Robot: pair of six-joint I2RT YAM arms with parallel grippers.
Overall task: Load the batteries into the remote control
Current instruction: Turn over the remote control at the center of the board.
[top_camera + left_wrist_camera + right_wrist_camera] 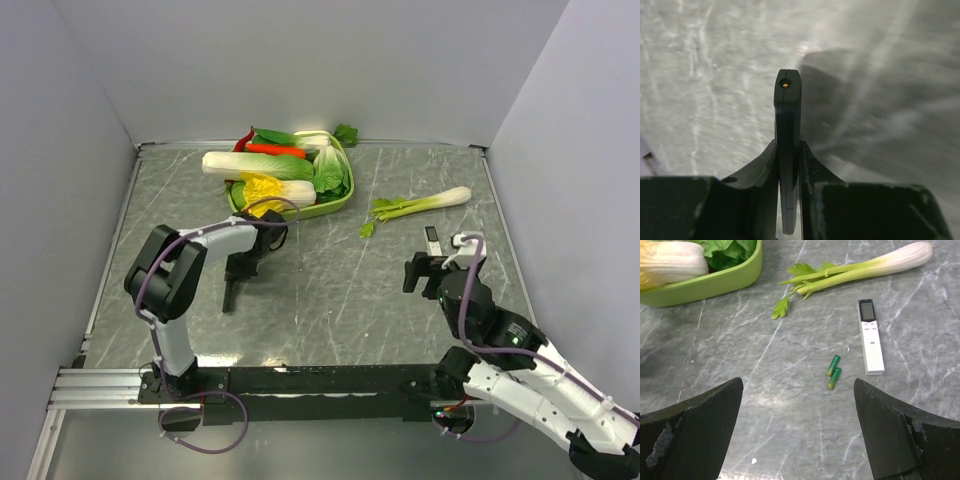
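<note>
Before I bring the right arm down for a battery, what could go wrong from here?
The two green batteries lie almost touching; the wide-open right jaws could catch both or roll one away. The white remote just beside them could get knocked. The left jaws clamp the black remote control near one end, most of it sticking out; pressing a battery in might pivot it.

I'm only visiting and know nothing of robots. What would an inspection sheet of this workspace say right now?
Surface: grey marbled table, pale streaks.
Job's things: black remote held edge-on; two green batteries lying close together on the table.
Clutter: white device beside the batteries; celery; green tray of vegetables.
Grippers: left gripper shut on the remote; right gripper open, empty, facing the batteries.
Cables: purple cables looping at the bases and along the arms.
Surroundings: plain walls on three sides.
</note>
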